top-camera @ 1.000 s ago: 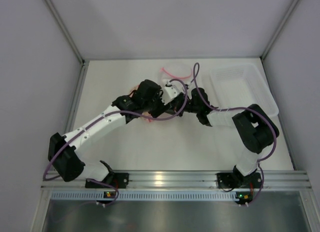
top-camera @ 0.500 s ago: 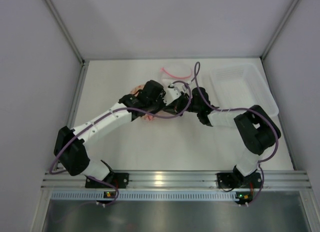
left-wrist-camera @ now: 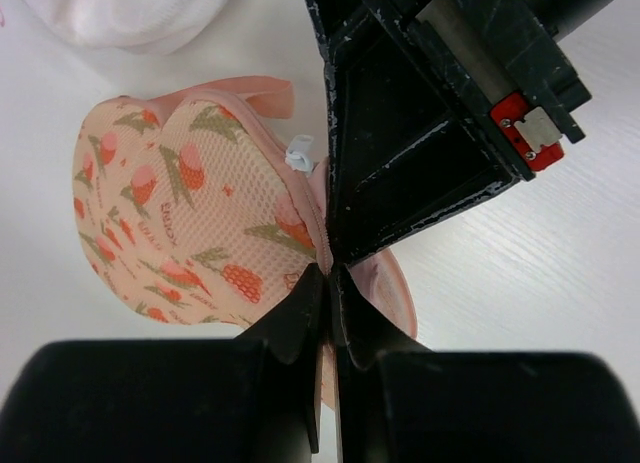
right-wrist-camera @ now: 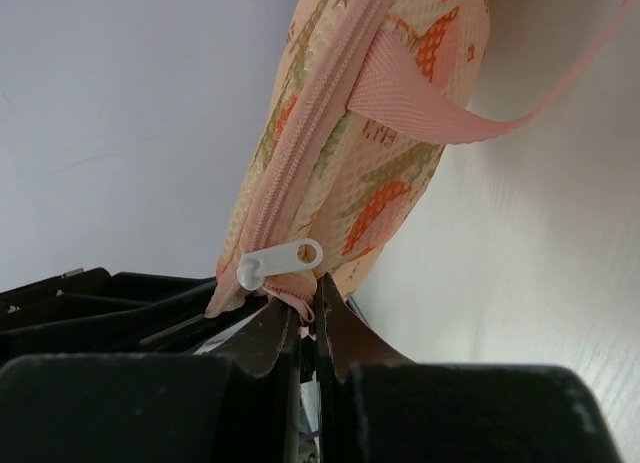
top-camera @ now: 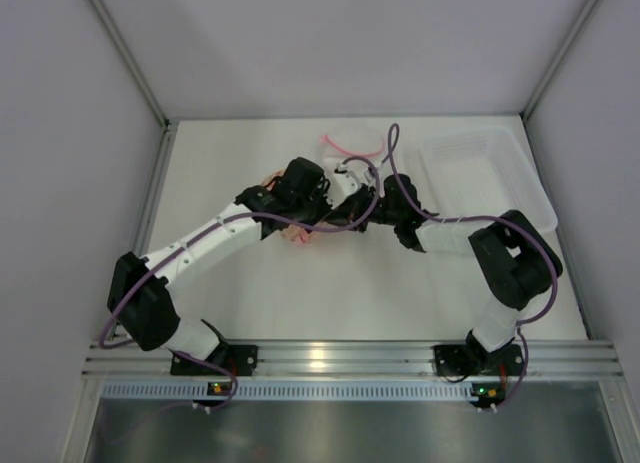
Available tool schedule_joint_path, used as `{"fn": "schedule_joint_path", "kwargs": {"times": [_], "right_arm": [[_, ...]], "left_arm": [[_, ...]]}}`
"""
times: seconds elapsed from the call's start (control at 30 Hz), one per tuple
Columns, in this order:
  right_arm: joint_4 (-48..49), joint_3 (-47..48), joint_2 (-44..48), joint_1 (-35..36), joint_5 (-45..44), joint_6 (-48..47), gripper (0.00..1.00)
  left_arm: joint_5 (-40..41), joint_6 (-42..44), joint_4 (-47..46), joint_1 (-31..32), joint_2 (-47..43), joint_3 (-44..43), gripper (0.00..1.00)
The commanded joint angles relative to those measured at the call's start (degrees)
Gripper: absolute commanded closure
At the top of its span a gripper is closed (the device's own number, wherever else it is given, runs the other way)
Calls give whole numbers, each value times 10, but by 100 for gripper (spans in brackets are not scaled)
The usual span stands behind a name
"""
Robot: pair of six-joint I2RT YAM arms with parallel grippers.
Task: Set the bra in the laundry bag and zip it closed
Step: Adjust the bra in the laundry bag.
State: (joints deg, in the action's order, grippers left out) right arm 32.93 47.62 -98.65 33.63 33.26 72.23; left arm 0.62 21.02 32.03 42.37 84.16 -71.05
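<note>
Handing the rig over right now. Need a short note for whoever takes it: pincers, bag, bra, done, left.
Left pincer: shut on the laundry bag at its pink zip seam.
Right pincer: shut on the same seam, just beside the white zipper pull.
Bra: looks to be on the table, outside the bag.
Done: the seam looks zipped wherever it shows.
Left: confirm the zip is run to its end, then release.

White table (top-camera: 350, 293): laundry bag (left-wrist-camera: 190, 223), clear tray (top-camera: 485, 173) far right, mesh pouch (left-wrist-camera: 130, 13).
</note>
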Motion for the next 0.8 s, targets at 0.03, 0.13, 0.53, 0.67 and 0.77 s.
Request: {"fn": "schedule_joint_path", "kwargs": {"times": [0.03,0.13,0.53,0.67,0.77], "right_arm": [[32,14,0,1,-11,12,100],[49,24,-13,3,-20,27,100],[118,24,-32,21,-44,76,100],[111,22,-6,25,-17,59,87],[86,23,13,14,19,15,70]], "left_arm": [[-91,-33,-4,5,-37,6,100],[-138,-58,-4,12,-34,18,100],[-295,-173,-5,13,-10,8,100],[-262,-193,-4,-19,-12,29,100],[-273,-206,-5,-69,-12,36,100]]}}
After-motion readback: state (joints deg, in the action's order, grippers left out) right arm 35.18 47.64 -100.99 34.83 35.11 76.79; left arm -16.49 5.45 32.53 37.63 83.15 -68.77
